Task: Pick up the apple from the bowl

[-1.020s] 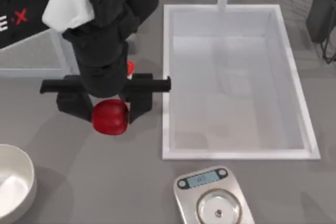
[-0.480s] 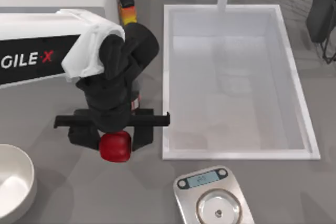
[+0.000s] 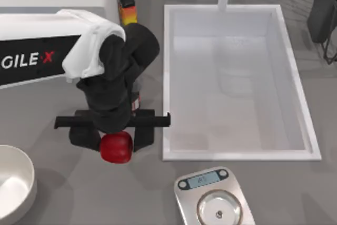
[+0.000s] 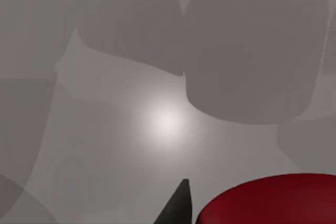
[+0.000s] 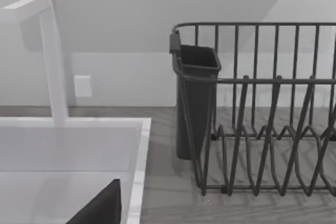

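Left gripper (image 3: 117, 142) clamps apple (image 3: 116, 147), clear of bowl (image 3: 25, 175).
Apple: glossy, rigid, likely slippery; grip across its widest middle.

The bowl (image 3: 21, 183) runs off the top view's lower left corner, so only part of its rim shows. The left arm's black wrist covers the upper part of the apple (image 3: 116, 147) and the left gripper (image 3: 117, 139) around it. The steel scale (image 3: 213, 198) is cut by the bottom edge, its display too small to read. The dish rack (image 5: 262, 129) runs past the right wrist view's edge.
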Controlling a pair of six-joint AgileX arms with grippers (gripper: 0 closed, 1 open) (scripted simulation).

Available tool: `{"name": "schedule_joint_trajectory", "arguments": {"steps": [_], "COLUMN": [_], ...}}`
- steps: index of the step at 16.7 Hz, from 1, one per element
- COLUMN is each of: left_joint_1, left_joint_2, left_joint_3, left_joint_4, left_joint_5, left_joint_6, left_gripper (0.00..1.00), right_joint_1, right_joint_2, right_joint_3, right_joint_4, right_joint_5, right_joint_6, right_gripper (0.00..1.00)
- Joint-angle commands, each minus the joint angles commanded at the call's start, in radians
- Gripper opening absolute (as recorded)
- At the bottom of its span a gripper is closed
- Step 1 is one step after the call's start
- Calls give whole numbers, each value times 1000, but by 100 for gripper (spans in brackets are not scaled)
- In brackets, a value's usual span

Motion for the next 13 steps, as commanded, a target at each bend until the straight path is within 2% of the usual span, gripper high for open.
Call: {"name": "schedule_joint_trajectory", "arguments": {"steps": [7,13], "left_joint_1": [0,0], "left_joint_2": [0,0], "left_joint_3": [0,0], "left_joint_4": [0,0], "left_joint_5": [0,0], "left_joint_6": [0,0], "left_gripper": [98,100], "right_joint_1": [0,0], "right_joint_2": [0,0], "right_joint_3": [0,0], "right_joint_4": [0,0], "right_joint_5": [0,0], "right_joint_6": [0,0], "right_gripper": [100,100]}}
